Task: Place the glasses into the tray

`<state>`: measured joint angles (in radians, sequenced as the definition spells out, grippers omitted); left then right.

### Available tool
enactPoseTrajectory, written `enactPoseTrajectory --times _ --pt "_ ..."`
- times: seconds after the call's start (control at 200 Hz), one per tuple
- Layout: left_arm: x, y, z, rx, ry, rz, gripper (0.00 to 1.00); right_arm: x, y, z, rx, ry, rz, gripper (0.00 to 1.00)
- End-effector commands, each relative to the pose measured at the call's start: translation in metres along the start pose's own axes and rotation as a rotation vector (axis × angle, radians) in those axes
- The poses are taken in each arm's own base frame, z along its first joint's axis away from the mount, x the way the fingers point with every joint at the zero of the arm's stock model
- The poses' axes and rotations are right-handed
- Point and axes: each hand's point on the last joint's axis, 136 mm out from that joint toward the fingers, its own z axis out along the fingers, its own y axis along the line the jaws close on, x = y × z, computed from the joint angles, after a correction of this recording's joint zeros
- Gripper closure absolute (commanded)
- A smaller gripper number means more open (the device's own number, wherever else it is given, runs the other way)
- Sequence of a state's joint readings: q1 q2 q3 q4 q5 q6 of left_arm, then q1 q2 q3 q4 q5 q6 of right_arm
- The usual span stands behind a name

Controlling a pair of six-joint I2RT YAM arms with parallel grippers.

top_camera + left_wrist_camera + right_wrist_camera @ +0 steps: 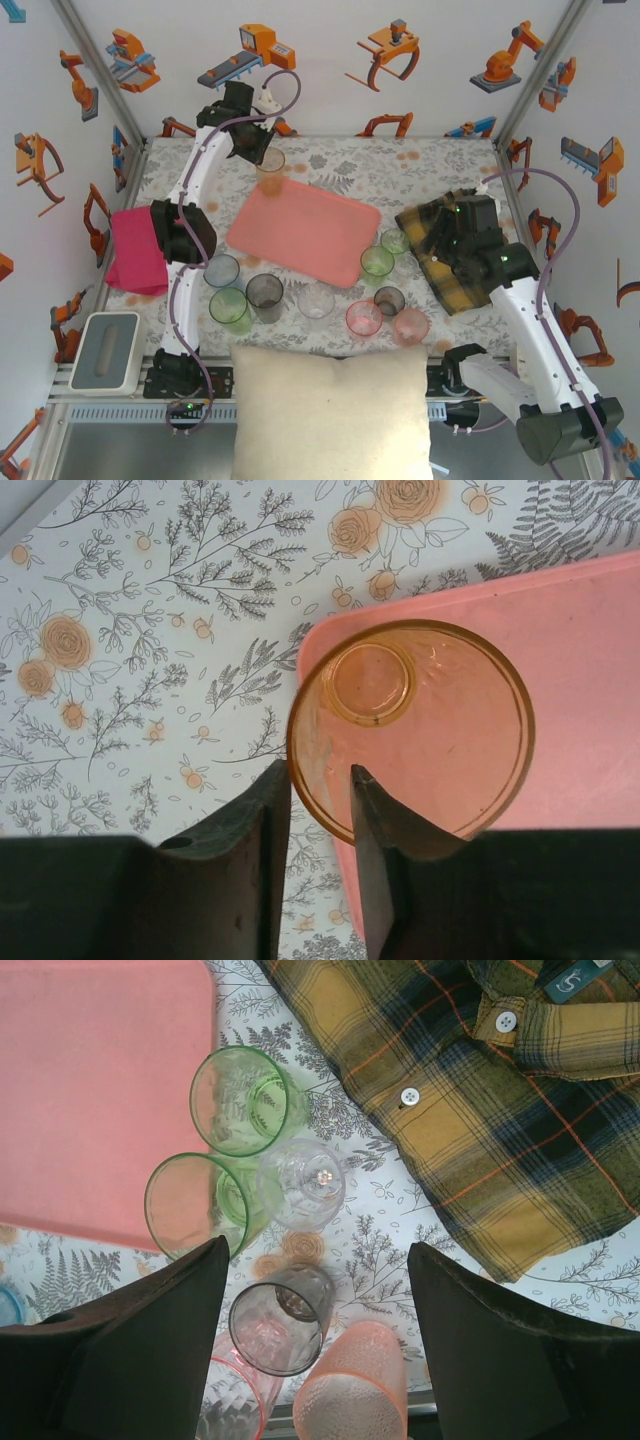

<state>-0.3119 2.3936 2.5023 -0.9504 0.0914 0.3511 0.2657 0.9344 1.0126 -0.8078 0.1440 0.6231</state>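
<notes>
Floral-print table (pixel 440 165) has the big flat salmon-pink tray (pixel 310 230) mid-frame in the top view, with a yellow-black plaid shirt (pixel 480 1110) off to the right. The right end effector (pixel 318 1248) is spread wide with nothing in it, hanging over the plaid shirt, with a green plastic tumbler (pixel 240 1098), a clear tumbler (pixel 300 1182) and a smoky grey tumbler (pixel 280 1330) beside the tray's lower right edge. The left end effector (pixel 318 772), jaws slightly parted, straddles the rim of the amber translucent tumbler (pixel 440 740) standing on the tray's upper left corner.
</notes>
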Motion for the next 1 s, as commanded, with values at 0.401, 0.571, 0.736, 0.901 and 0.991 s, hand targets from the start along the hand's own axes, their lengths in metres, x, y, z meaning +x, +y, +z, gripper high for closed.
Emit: enactPoseTrajectory --times 0.401,0.571,0.736,0.901,0.991 --pt "0.001 0.01 -0.015 -0.025 0.01 0.01 0.48 -0.004 0.004 -0.01 -0.016 -0.024 0.014 0.33" --pt "-0.001 0.011 -0.027 -0.036 0.006 0.01 0.32 -0.005 0.005 -0.011 -0.019 -0.025 0.011 0.33" --pt "-0.006 0.012 -0.05 -0.052 -0.007 0.001 0.17 -0.004 0.004 -0.013 -0.023 -0.031 0.011 0.33" --pt "-0.014 0.007 -0.094 -0.044 -0.047 -0.012 0.12 -0.002 0.003 -0.012 -0.025 -0.032 0.009 0.33" --pt "-0.016 0.003 -0.119 -0.035 -0.065 -0.012 0.12 0.0 0.003 -0.01 -0.028 -0.032 0.009 0.33"
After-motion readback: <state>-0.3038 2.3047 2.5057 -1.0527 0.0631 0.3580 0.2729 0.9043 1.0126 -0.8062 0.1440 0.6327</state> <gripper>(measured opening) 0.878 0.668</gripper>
